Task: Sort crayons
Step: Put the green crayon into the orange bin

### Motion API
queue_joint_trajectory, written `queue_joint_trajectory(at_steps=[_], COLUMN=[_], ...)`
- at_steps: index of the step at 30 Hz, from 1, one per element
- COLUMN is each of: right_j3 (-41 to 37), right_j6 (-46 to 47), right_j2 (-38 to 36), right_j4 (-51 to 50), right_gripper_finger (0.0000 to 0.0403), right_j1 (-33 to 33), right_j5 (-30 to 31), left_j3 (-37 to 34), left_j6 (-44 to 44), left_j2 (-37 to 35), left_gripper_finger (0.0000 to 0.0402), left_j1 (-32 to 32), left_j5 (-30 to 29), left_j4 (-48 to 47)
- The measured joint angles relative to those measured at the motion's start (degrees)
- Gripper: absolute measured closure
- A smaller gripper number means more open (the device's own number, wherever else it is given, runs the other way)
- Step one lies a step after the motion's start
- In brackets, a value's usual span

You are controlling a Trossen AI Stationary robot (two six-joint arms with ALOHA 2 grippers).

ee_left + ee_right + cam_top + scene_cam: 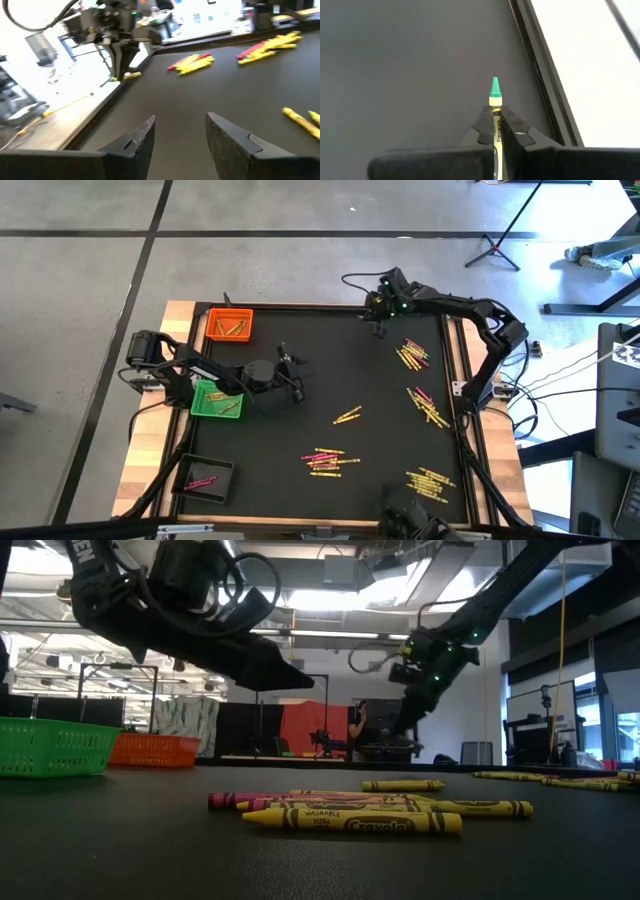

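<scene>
While the right gripper [495, 131] hung over the mat's [320, 390] far edge, its jaws were clamped on a green-tipped crayon [494, 102] with a yellow wrapper, the tip poking out past the fingertips. More crayons [328, 461], yellow and pink, lay in loose heaps across the mat, well apart from it. Nearer the green tray [216, 401], the left gripper [180, 135] hovered with jaws apart and nothing between them. An orange tray [229, 325] sat at the far left corner, a black tray [204, 479] at the near left.
</scene>
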Motion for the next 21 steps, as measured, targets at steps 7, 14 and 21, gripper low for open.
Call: queue_joint_trajectory(at_steps=[7, 14, 21], right_j3=[0.0, 0.0, -0.2], right_j6=[3.2, 7.8, 10.0], right_j2=[0.0, 0.0, 0.0], right_j4=[8.7, 15.6, 21.4], right_gripper_finger=[0.0397, 0.0398, 0.0400], right_j1=[5.9, 9.6, 14.6], right_j5=[-3.5, -9.1, -9.6], left_j3=[0.4, 0.4, -2.6], left_j6=[1.5, -0.3, -7.5], left_j2=[0.0, 0.0, 0.0], left_gripper_finger=[0.0245, 0.0246, 0.0246], left_j1=[0.5, 3.0, 6.3], left_j5=[-0.6, 2.7, 7.5], left_j4=[-0.4, -0.5, 2.4])
